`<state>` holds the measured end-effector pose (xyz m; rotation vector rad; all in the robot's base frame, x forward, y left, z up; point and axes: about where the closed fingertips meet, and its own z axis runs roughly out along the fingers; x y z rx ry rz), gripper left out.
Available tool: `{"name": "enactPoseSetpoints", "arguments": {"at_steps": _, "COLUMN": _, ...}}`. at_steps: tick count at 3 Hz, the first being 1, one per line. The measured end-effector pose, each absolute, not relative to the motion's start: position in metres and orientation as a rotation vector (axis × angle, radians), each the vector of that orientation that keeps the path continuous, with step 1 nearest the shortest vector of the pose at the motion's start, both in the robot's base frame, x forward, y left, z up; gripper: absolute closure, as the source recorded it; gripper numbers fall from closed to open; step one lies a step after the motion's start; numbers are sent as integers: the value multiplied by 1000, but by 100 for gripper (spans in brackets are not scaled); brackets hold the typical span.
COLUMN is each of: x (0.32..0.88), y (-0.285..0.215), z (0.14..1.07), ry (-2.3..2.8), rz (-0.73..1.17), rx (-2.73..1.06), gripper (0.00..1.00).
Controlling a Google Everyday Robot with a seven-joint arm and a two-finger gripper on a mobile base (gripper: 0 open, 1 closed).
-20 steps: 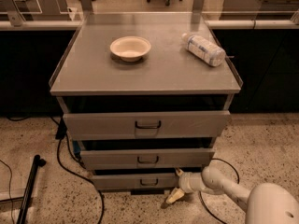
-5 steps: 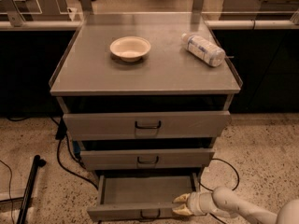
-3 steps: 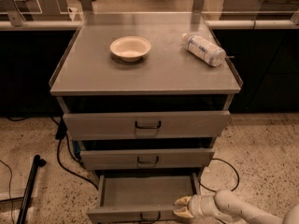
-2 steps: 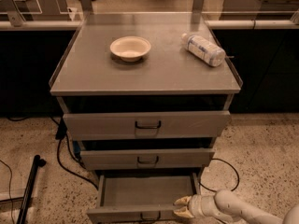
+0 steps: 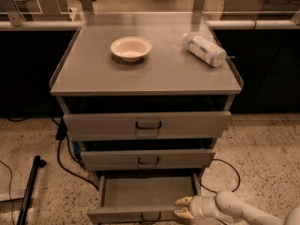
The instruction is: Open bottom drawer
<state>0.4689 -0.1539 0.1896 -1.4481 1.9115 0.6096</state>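
1 camera only, set high in front of the cabinet (image 5: pixel 187 124), facing forward and down onto its surface (image 5: pixel 159 74) and front. It stands near: the cabinet fills mid-frame, and the bottom drawer (image 5: pixel 145 191) meets the lower edge. The gripper (image 5: pixel 182 207) shows at lower right, at that drawer's right front corner.

Bottom drawer (image 5: pixel 145 191): pulled out, its shallow grey tray showing.
Gripper (image 5: pixel 181 208): at the drawer's front right corner, low to the floor.
Worktop (image 5: pixel 159 76): carries a pale bowl (image 5: pixel 131 48) left of centre and a bottle (image 5: pixel 204 49) lying on its side at right.
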Motion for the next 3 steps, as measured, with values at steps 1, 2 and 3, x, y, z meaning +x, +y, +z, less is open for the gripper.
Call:
{"name": "enactPoseSetpoints", "arguments": {"at_steps": 1, "x": 469, "y": -154, "z": 190, "ry": 1911, "rz": 610, "rx": -1448, "gripper": 13}}
{"name": "enactPoseSetpoints", "arguments": {"at_steps": 2, "x": 469, "y": -154, "z": 190, "ry": 1911, "rz": 610, "rx": -1448, "gripper": 0}}
{"name": "enactPoseSetpoints", "arguments": {"at_steps": 3, "x": 469, "y": -154, "z": 190, "ry": 1911, "rz": 610, "rx": -1448, "gripper": 0}}
